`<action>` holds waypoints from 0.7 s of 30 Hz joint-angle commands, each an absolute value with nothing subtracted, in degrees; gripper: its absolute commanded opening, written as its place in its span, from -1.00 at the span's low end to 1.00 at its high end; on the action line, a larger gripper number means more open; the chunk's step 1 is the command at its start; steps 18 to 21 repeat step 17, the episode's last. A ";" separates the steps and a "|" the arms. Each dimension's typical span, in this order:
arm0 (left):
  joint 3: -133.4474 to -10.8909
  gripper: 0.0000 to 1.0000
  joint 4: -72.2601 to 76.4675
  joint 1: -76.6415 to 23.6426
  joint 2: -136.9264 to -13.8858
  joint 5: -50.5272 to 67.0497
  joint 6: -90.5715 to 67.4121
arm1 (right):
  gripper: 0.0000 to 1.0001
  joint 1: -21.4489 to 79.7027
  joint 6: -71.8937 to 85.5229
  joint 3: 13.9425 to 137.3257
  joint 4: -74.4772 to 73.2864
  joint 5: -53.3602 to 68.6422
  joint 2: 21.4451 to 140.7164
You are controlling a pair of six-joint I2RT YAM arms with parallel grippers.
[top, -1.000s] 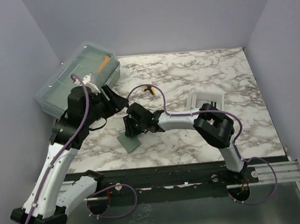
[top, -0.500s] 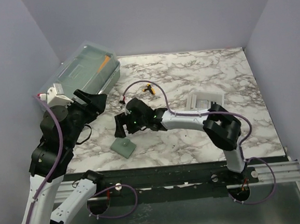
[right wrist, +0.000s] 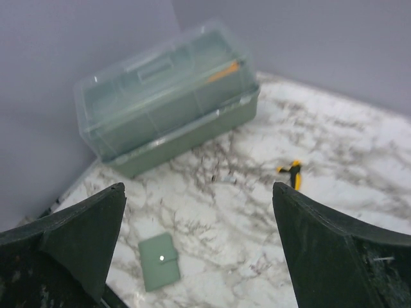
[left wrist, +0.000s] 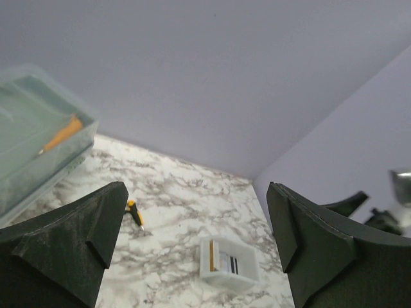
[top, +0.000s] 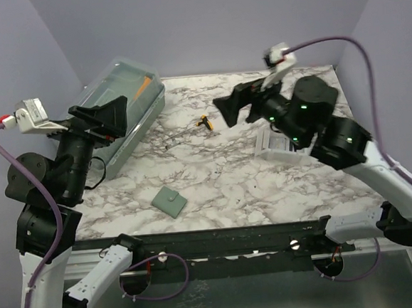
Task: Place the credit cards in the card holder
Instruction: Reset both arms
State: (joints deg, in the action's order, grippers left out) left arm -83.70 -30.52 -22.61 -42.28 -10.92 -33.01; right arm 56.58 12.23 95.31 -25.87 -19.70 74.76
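The card holder (top: pixel 170 201), a sage-green wallet, lies closed and flat near the table's front edge. In the right wrist view the card holder (right wrist: pixel 160 260) shows its snap fastened. The credit cards (left wrist: pixel 230 264) stand on edge in the white tray (left wrist: pixel 218 274), one with a dark stripe; the top view hides them behind my right arm. My left gripper (top: pixel 114 117) hangs high over the left side, open and empty (left wrist: pixel 196 192). My right gripper (top: pixel 225 109) is raised over the back middle, open and empty (right wrist: pixel 198 192). Neither touches anything.
A big translucent lidded box (top: pixel 120 104) sits at the back left. A yellow-and-black screwdriver (top: pixel 203 122) lies behind the table's middle, a small metal bit (right wrist: pixel 225 181) near it. The white tray (top: pixel 268 140) stands at the right, partly under my right arm.
Both arms rose and swung away from the card holder, left arm to the left, right arm back and right. Both jaws opened wide. The card holder stays closed on the table.
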 commanded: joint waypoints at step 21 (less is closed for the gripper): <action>-87.52 0.98 -17.05 -22.54 -43.91 -8.94 -24.86 | 0.99 56.87 -8.04 93.92 -15.41 -28.86 56.56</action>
